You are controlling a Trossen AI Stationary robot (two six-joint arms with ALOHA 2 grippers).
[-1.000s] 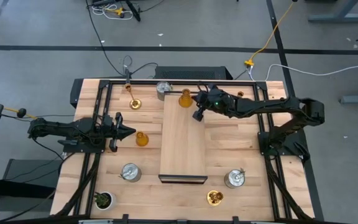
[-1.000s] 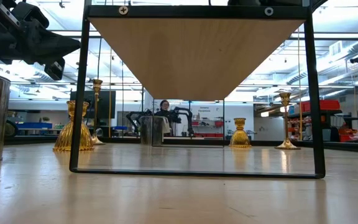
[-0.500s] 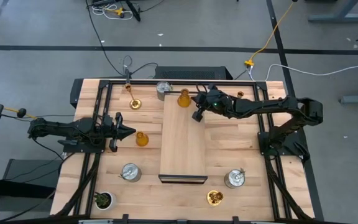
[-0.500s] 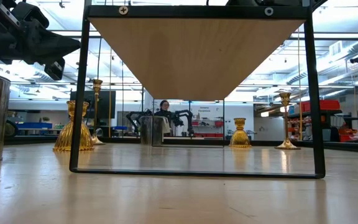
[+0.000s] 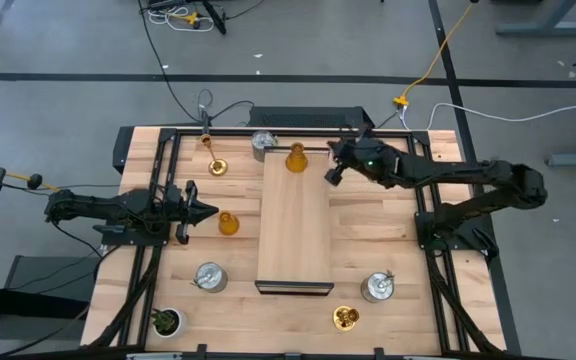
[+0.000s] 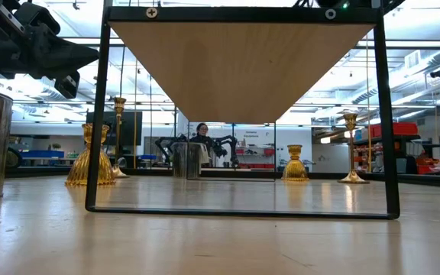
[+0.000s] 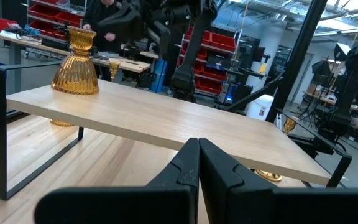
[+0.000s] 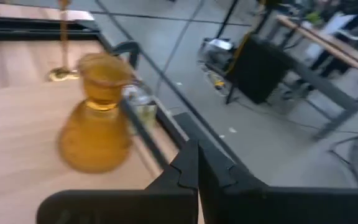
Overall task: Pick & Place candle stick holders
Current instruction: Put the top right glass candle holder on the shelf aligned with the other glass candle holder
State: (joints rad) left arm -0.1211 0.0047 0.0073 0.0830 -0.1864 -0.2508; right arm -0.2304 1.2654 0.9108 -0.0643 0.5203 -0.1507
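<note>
A raised wooden shelf (image 5: 295,225) stands mid-table. One amber bell-shaped holder (image 5: 296,158) stands upright on the shelf's far end; it also shows in the right wrist view (image 8: 97,127) and the left wrist view (image 7: 76,65). Another amber holder (image 5: 228,223) stands on the table to the left of the shelf. My left gripper (image 5: 210,211) is shut and empty, just to the left of that holder. My right gripper (image 5: 332,174) is shut and empty, above the shelf's far right edge and to the right of the amber holder on the shelf.
Silver holders stand at the far edge (image 5: 263,141), near left (image 5: 209,276) and near right (image 5: 376,287). Gold holders stand at far left (image 5: 215,166) and near the front (image 5: 345,318). A small plant (image 5: 166,321) is at the near left corner. A third amber holder (image 6: 295,164) shows under the shelf.
My right gripper has drawn back from over the shelf toward the table's right and far edge, away from the amber holder, which stays upright on the shelf. My left arm has kept still.
</note>
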